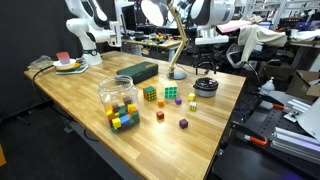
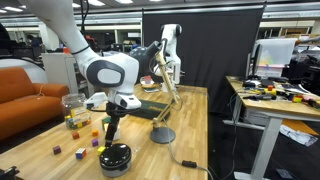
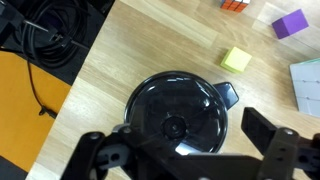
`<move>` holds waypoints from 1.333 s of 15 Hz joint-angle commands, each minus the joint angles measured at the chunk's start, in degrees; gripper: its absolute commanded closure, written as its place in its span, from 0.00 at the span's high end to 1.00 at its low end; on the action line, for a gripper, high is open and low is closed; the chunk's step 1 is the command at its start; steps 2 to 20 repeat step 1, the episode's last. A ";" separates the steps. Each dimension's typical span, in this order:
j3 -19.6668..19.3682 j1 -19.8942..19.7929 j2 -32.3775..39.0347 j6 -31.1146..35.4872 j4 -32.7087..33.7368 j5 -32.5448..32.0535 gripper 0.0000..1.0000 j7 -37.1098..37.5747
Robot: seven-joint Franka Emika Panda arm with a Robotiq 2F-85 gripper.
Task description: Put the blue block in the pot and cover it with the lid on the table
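**Lid is on the pot, jaws wide above it**

And here we are, right over the pot (image 2: 115, 162), which sits near the edge of the wooden desk (image 1: 80, 90). The wrist view looks straight down on the lid (image 3: 175, 105), a glossy black disc that rests flat on the pot and covers it. Its small knob is dead centre, and a stubby handle pokes out from the pot's side.

The gripper (image 3: 188, 135) hangs just above the pot with its jaws spread wide, pinching nothing. In an exterior view the arm comes straight down onto the pot.

Close beside the pot lies a small yellow-green cube (image 3: 236, 60). A purple cube (image 3: 290, 24) sits a little further from the pot on that same side. The lamp's round base (image 2: 162, 135) stands near the pot. The clear jar of coloured blocks (image 1: 118, 98) is well apart from the pot, across the desk.
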 commanded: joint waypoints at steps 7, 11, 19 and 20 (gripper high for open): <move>-0.10 0.07 0.03 -0.15 0.12 0.00 1.00 -0.06; -0.10 0.07 0.03 -0.15 0.12 0.00 1.00 -0.06; -0.10 0.07 0.03 -0.15 0.12 0.00 1.00 -0.06; -0.10 0.07 0.03 -0.15 0.12 0.00 1.00 -0.06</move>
